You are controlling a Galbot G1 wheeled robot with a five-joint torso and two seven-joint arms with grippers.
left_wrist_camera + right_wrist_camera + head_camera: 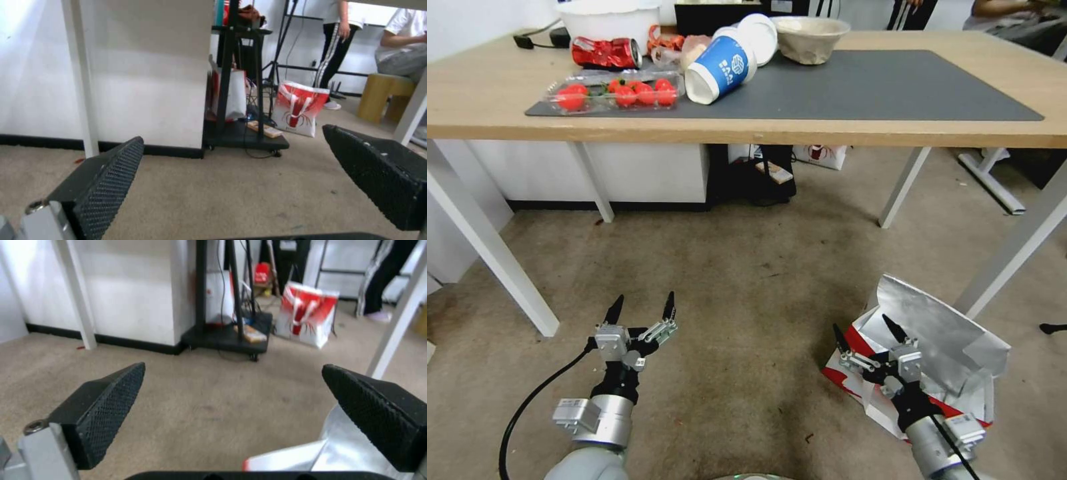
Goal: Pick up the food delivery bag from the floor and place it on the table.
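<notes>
Step in hand: the approach; the food delivery bag [940, 347] is not yet grasped.
Bag: it sits on the floor [747, 280] at the robot's right, mouth open with the silver lining showing, near a white leg of the surface [487, 100].
Right gripper [867, 333]: hovers over the bag's near rim, jaws spread wide and holding nothing (the foil lies just below one fingertip [373, 413] in the right wrist view).
Left gripper [640, 310]: low over bare carpet, well apart from the bag, jaws wide open and empty.
Next move, as I judge it: close on a rim or strap, then lift above the edge.
Landing spot: the dark mat [894, 87] looks free on its right half.
</notes>
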